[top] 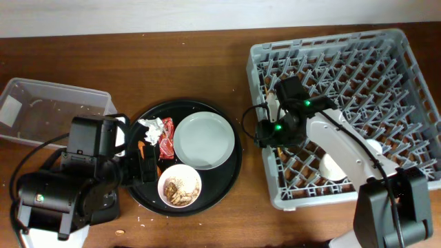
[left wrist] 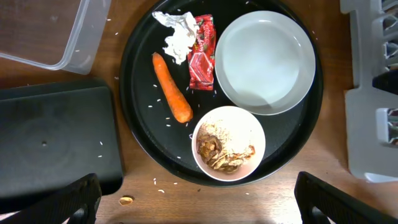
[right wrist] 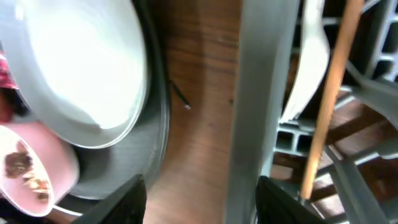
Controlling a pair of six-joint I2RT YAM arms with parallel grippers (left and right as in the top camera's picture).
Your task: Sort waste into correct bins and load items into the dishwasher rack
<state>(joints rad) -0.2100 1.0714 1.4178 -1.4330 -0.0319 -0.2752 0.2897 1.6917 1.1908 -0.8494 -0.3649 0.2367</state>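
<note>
On the round black tray (top: 227, 180) lie the paper ball (left wrist: 176, 32), red wrapper (left wrist: 201, 53), carrot (left wrist: 172, 86), pale plate (left wrist: 264, 59) and a white bowl (left wrist: 228, 143) of brownish food scraps. My left gripper (left wrist: 199, 205) is open and empty, above the tray's left edge by the carrot. My right gripper (right wrist: 202, 199) is open and straddles the left wall of the grey rack (top: 344, 110). A white fork (right wrist: 308, 68) and wooden stick (right wrist: 329, 93) lie inside the rack by that wall. A white cup (top: 334, 167) sits in the rack. I see no light-blue cup.
The clear tub (top: 41, 110) stands at the far left. The shallow black tray (left wrist: 56, 137) lies just left of the round tray, mostly under my left arm in the overhead view. Rice grains and a crumb (left wrist: 126, 200) are scattered on the wood.
</note>
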